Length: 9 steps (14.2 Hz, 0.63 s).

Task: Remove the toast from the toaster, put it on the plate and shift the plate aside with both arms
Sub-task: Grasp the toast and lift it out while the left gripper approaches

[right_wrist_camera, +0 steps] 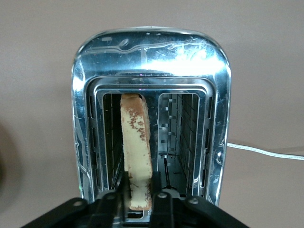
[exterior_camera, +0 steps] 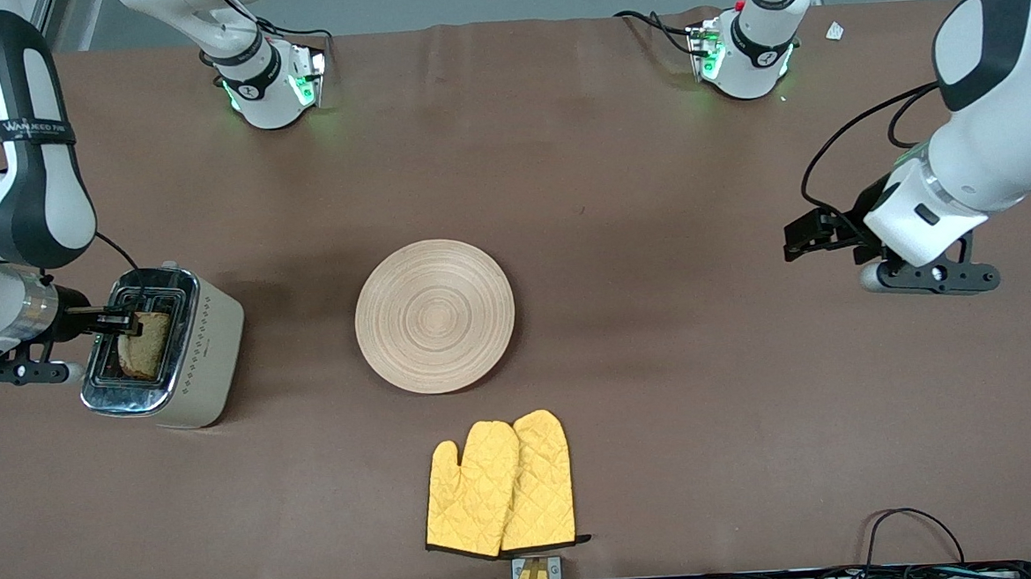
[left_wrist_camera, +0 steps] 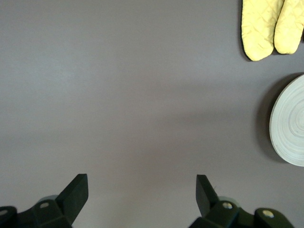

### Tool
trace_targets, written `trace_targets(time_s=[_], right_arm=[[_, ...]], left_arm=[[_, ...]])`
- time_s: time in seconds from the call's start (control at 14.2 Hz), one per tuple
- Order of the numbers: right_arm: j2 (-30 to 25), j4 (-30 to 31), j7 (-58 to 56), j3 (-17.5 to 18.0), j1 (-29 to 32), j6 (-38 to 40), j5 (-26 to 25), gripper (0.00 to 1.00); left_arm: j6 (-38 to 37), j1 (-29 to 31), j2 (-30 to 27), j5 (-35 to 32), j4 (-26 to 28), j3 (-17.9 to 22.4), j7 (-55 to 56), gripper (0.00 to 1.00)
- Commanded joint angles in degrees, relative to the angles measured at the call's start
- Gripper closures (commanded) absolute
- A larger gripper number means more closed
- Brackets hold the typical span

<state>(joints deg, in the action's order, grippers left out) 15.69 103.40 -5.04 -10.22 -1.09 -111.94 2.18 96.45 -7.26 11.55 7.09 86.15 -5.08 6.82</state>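
toast (right_wrist_camera: 136, 152): upright in one slot of toaster (exterior_camera: 186, 360), top edge pinched between narrowed fingers of right gripper (right_wrist_camera: 139, 195), ready for a straight lift. toaster at 9 o'clock of plate (exterior_camera: 435, 316), toward the right arm's end of the table. plate bare at table centre, awaiting slice. yellow oven mitts (exterior_camera: 501, 486) at 6 o'clock of plate, nearer the front camera. left gripper (left_wrist_camera: 142, 192): spread wide, empty, moving over bare table at plate's 3 o'clock.
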Motion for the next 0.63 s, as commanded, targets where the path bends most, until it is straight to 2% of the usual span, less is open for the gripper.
trace_targets(time_s=[0.0,0.28,0.56], right_arm=[[-0.1,0.5,-0.5,0.3,0.7,-0.6,1.1,0.98],[-0.4,0.1,-0.1,0.4,0.5,1.7,3.2,0.99],[-1.9,-3.5,0.1,0.5,-0.4,9.5,3.4,1.0]], left_arm=[[0.0,-0.6,1.2,0.9,-1.2,0.1,0.2,0.0],[-0.2,-0.8,1.6,5.2,-0.8,0.1,0.8,0.0],[-0.2,-0.9,2.2,9.8,-0.3,0.1,5.6,0.0]])
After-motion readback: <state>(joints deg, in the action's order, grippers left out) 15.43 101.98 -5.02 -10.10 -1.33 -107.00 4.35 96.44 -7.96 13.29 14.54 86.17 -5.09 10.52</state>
